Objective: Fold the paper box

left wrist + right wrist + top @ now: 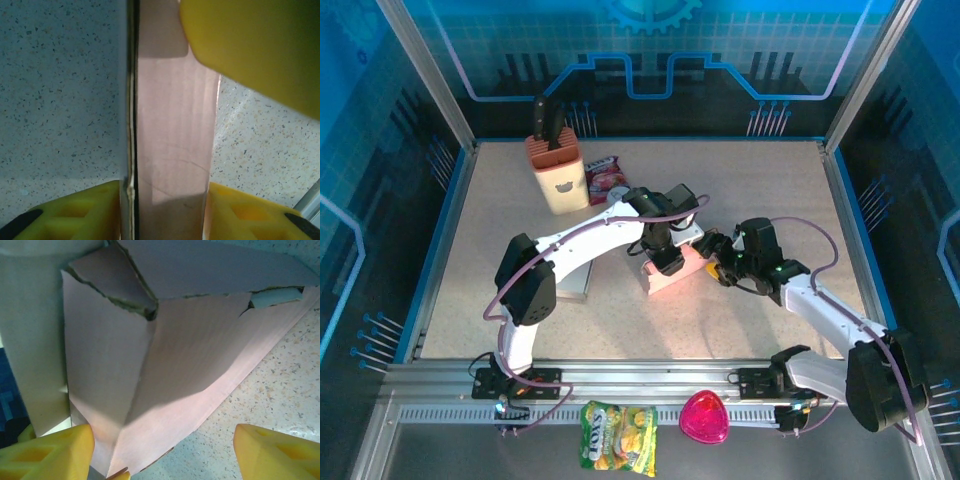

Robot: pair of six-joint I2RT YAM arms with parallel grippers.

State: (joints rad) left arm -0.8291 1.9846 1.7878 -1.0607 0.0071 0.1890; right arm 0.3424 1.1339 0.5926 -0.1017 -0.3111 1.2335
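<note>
Honestly, not much to read here. The yellow-green snack bag at the bottom middle of the overhead view has a logo, but it's too small to make out. Same with the red packet upper left of centre. The knife block beside it just has a little face, no words.

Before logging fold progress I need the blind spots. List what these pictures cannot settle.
Top view: the left end effector and its arm partly cover the paper box, hiding its flaps.
Left wrist view: the bottom edge cuts off the fingers, so clamping or flanking the box is unclear.
Right wrist view: the box overruns the frame; its shape is cut off.
Top view: print on the snack packet is too small.
</note>
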